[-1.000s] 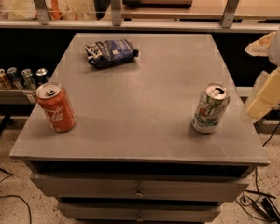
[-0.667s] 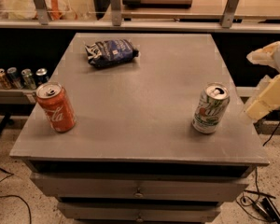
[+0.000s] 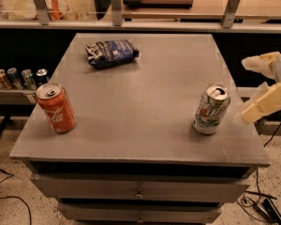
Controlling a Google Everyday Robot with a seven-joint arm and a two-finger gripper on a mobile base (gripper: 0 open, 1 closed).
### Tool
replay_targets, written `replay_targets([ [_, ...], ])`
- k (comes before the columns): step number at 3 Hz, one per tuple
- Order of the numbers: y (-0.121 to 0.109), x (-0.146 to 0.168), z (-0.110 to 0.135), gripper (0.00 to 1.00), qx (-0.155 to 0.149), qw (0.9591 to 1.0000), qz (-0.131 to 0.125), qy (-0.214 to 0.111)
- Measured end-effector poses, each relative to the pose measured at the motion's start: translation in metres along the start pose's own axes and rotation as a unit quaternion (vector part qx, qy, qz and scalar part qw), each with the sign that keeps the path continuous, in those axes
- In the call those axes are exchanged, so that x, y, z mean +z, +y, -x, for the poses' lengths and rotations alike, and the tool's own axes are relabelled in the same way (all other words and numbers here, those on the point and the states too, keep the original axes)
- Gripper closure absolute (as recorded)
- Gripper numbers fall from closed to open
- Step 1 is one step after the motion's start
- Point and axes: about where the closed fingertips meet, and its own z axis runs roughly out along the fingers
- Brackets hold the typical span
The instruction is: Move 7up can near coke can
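Observation:
The 7up can [image 3: 211,108], white with green and red markings, stands upright near the table's front right. The coke can [image 3: 56,108], red with white script, stands upright near the front left edge, far from it. My gripper [image 3: 253,89] is at the right edge of the view, just right of the 7up can and clear of it. Its two cream fingers [image 3: 264,103] are spread apart and hold nothing.
A dark blue chip bag [image 3: 111,52] lies at the table's back left. The grey table [image 3: 140,139] has drawers below. Several small cans [image 3: 18,78] stand on a low shelf at the left. A counter with metal posts runs behind.
My gripper has shifted slightly downward and toward the 7up can at the right edge. Both cans and the bag have not moved.

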Motion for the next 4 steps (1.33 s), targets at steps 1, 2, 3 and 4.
replay_targets([
  [1, 0.003, 0.009, -0.001, 0.00, -0.007, 0.9996, 0.004, -0.029],
  [2, 0.005, 0.018, -0.008, 0.00, -0.009, 0.9993, 0.003, -0.036],
  [3, 0.006, 0.026, -0.015, 0.00, -0.007, 0.9993, 0.003, -0.037],
  [4, 0.007, 0.031, -0.019, 0.17, -0.006, 0.9991, 0.004, -0.041],
])
